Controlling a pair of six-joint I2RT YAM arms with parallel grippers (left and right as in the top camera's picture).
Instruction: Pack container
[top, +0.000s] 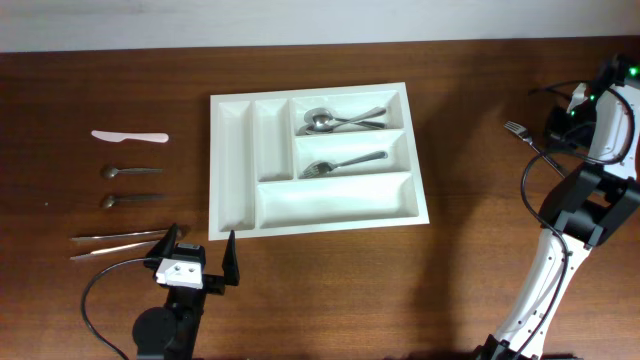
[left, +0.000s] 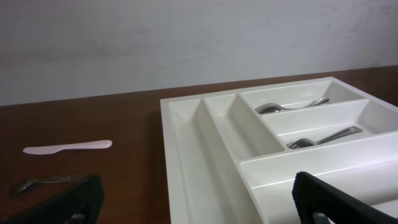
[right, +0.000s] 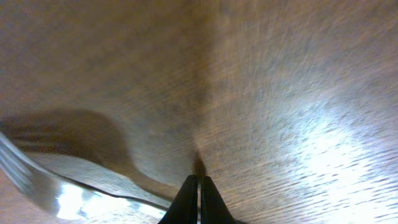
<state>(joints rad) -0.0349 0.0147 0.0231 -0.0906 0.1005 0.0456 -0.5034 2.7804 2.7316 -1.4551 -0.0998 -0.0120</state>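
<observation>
The white cutlery tray (top: 235, 150) lies mid-table; it also shows in the left wrist view (left: 186, 143). Its top crosswise compartment holds spoons (top: 340, 120), the middle one a fork (top: 345, 162), and the bottom one and both narrow ones hold nothing. My left gripper (top: 200, 248) is open and empty just in front of the tray's front left corner (left: 199, 208). My right gripper (top: 553, 140) is at the far right, low over the table. Its fingers (right: 198, 180) are shut beside the handle of a metal fork (top: 517, 130) (right: 68, 186), tips at the wood.
Left of the tray lie a white plastic knife (top: 130, 136) (left: 68, 147), two small spoons (top: 130, 172) (top: 130, 200) and two long metal knives (top: 120, 237) (top: 112, 253) close to my left gripper. Black cables hang round the right arm (top: 560, 250).
</observation>
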